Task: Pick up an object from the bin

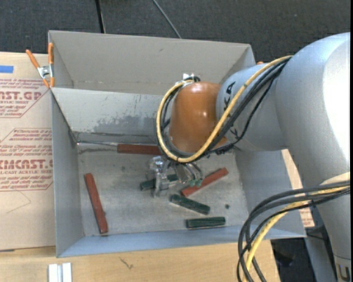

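Gripper (160, 180) low in the grey bin (63, 181), beside a dark green stick (147, 185); open or closed, cannot tell. It should probably straddle the stick's middle, then lift straight

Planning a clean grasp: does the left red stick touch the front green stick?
Apart. The camera view shows bare bin floor between the red stick and the green stick.

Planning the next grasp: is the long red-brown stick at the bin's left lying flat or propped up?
Lying flat: the red-brown stick rests full length on the bin floor, apart from the left wall.
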